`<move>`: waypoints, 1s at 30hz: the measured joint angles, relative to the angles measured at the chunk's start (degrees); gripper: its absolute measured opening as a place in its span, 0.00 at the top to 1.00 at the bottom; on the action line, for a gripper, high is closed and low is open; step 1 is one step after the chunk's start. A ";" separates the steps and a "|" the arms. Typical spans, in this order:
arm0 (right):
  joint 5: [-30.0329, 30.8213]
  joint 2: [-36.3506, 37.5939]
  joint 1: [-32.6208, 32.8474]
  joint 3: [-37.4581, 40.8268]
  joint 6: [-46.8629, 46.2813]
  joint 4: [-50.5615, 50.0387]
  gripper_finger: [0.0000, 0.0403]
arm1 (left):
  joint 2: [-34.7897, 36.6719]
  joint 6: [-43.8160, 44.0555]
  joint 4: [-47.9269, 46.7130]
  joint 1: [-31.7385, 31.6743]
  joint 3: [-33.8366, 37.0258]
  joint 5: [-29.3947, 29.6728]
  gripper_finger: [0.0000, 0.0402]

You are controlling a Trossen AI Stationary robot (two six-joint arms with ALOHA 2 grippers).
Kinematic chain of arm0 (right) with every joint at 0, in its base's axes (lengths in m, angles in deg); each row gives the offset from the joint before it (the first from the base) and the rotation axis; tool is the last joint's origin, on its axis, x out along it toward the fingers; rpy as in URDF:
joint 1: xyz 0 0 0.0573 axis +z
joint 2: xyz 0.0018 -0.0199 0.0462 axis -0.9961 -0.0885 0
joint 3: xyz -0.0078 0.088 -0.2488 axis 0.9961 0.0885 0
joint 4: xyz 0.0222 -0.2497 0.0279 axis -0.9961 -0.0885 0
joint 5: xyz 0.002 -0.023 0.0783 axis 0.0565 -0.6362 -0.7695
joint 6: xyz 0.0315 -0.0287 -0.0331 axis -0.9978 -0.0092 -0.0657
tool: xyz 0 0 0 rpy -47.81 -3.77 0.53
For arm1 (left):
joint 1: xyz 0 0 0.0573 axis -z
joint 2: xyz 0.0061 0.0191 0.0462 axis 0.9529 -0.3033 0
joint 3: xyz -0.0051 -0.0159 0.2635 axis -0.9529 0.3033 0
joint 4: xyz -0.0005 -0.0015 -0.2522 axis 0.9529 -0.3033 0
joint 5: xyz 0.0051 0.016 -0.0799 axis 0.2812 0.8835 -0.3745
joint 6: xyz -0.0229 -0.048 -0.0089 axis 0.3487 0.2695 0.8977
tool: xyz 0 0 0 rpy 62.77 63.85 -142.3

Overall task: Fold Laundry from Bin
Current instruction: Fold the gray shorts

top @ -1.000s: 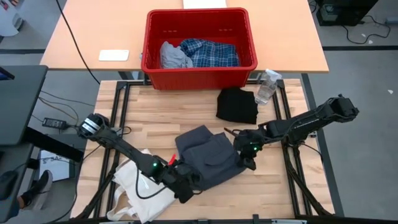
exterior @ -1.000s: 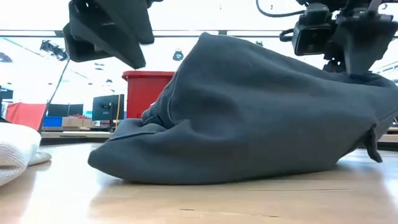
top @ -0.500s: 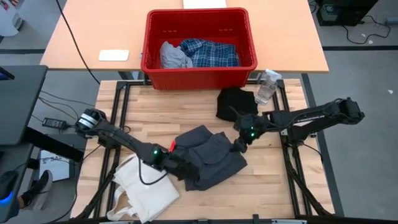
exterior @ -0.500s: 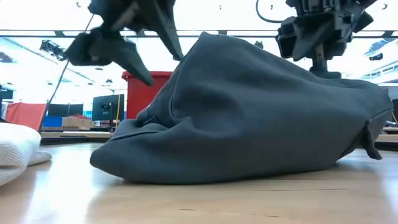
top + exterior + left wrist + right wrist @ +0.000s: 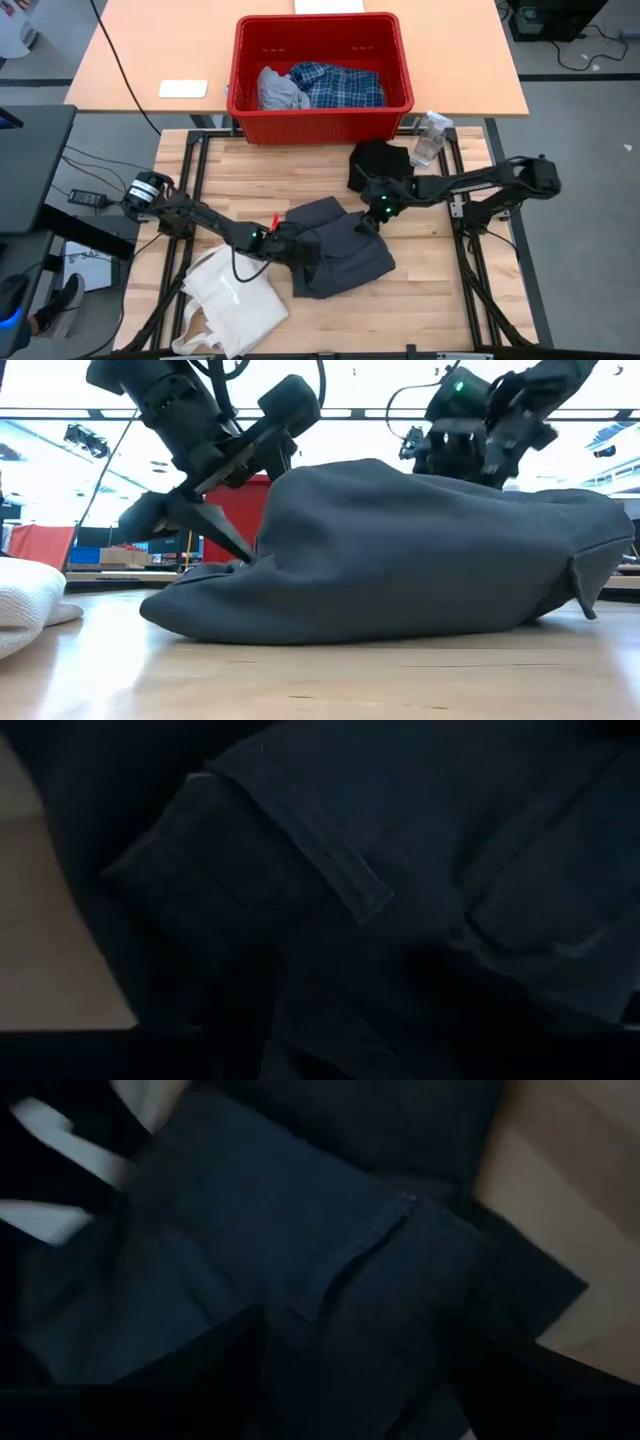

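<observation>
Laundry: a dark grey top (image 5: 335, 250) lies bunched on the worktop (image 5: 430, 290); left gripper (image 5: 300, 250) and right gripper (image 5: 368, 222) sit spread wide at its edges, gripping nothing.

Red bin (image 5: 320, 100); blue-white plaid shirt (image 5: 338, 85); dark grey top (image 5: 335, 250); cream tote (image 5: 232, 305).

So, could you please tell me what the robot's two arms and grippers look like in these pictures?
Both arms are dark, slender and jointed. The left arm has a silver-and-black cylindrical joint at its base, a small green light and a red tag near the left gripper. The right arm shows a green light beside the right gripper. In the low view, black cables loop above pointed dark fingers.
</observation>
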State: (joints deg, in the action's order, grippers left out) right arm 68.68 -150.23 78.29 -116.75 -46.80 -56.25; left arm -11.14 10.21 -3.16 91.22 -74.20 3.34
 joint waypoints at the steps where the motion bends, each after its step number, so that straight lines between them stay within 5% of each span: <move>1: -0.42 -1.69 -0.14 0.02 0.21 1.37 0.29 | 0.00 -0.54 0.08 -0.24 0.00 0.40 0.39; 5: -2.83 -7.40 -0.54 0.02 -0.18 5.28 0.47 | 0.00 -3.42 1.37 -1.16 -0.20 0.95 0.63; 9: -6.91 -10.38 -0.64 0.02 -0.22 9.35 0.79 | 0.00 -7.95 4.34 -1.67 -0.17 2.15 0.92; 11: -7.20 -10.04 -0.60 0.02 0.68 10.47 0.93 | 0.00 -10.18 6.10 -1.80 -0.17 2.28 0.96; 16: -2.99 -5.04 -1.25 -1.61 2.31 11.29 0.95 | 3.44 -14.55 4.90 -2.01 -0.13 3.20 0.97; 21: 2.59 -1.84 -2.78 -3.99 10.70 12.80 0.96 | 11.10 -16.98 -6.11 -2.01 -0.20 9.34 0.98; 30: 7.05 -16.61 -6.50 -4.28 16.74 30.85 0.93 | 14.26 -6.80 -34.05 -3.50 1.25 15.00 0.98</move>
State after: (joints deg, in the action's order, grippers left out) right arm 75.73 -166.85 71.80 -121.03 -30.06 -25.40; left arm 3.12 3.41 -37.20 87.72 -72.95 18.35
